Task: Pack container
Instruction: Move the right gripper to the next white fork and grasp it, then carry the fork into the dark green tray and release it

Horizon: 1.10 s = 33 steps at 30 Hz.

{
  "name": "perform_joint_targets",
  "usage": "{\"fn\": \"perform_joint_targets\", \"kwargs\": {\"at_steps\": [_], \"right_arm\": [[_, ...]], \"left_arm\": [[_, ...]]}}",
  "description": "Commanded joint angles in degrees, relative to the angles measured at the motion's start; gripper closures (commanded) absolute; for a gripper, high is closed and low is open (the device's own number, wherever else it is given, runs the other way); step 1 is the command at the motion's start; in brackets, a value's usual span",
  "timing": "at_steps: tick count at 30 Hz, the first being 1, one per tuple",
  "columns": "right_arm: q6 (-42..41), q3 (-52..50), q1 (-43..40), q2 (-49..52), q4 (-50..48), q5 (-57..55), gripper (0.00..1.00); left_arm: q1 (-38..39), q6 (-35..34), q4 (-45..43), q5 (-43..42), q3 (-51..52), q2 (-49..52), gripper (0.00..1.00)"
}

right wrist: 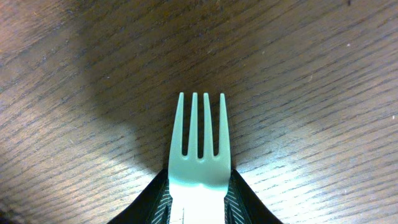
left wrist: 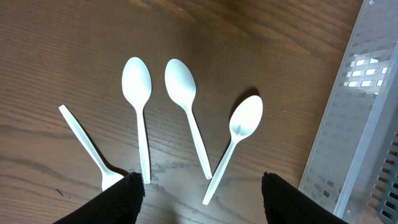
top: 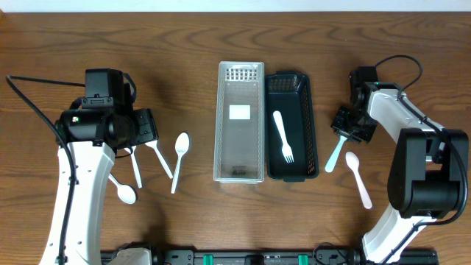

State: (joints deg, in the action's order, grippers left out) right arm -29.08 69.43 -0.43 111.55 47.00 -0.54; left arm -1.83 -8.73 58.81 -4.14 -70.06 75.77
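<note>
A clear plastic container (top: 239,121) stands mid-table. A black basket (top: 309,125) sits against its right side and holds one white fork (top: 283,136). My right gripper (top: 346,126) is shut on a mint-green fork (right wrist: 199,143); its tines stick out past my fingertips (right wrist: 199,193), low over the wood. My left gripper (top: 143,129) is open (left wrist: 202,199) and empty above several white spoons (left wrist: 186,84) lying on the table; one more utensil (left wrist: 84,140) lies at their left, its head partly hidden.
A single white spoon (top: 358,179) lies on the table below the right gripper. The clear container's perforated end (left wrist: 367,93) shows at the right of the left wrist view. Cables run behind both arms.
</note>
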Motion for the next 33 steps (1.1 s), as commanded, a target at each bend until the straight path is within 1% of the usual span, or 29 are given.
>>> {"fn": "perform_joint_targets", "kwargs": {"at_steps": [1,2,4,6,9,14,19,22,27,33], "right_arm": [[0.04,-1.66,-0.26,3.54,-1.51,1.42,0.78],[0.04,-1.49,-0.26,3.54,-1.86,1.42,0.79],[0.07,-0.76,-0.24,3.52,-2.01,1.42,0.85],[1.49,0.52,-0.22,3.43,-1.86,1.44,0.89],[3.54,4.00,0.26,3.06,0.15,1.44,0.89],[5.62,13.07,2.29,0.59,6.67,1.42,0.88],[6.03,23.32,6.27,-4.28,13.20,1.40,0.88],[6.03,27.34,9.46,-7.26,15.04,1.42,0.87],[5.53,28.39,15.93,-9.81,16.92,1.44,0.85],[5.57,25.75,22.97,-6.82,19.04,1.38,0.84]], "left_arm": [[0.02,0.35,0.33,0.07,-1.05,0.11,0.36],[0.02,0.35,0.33,0.07,-1.05,0.11,0.36],[0.02,0.35,0.31,0.07,-1.05,0.11,0.36],[0.02,0.35,0.31,0.07,-1.05,0.11,0.36],[0.02,0.35,0.28,0.07,-1.05,0.11,0.36],[0.02,0.35,0.28,0.07,-1.05,0.11,0.36],[0.02,0.35,0.31,0.07,-1.05,0.11,0.36],[0.02,0.35,0.31,0.07,-1.05,0.11,0.36],[0.02,0.35,0.31,0.07,-1.05,0.11,0.36],[0.02,0.35,0.31,0.07,-1.05,0.11,0.36]]}}
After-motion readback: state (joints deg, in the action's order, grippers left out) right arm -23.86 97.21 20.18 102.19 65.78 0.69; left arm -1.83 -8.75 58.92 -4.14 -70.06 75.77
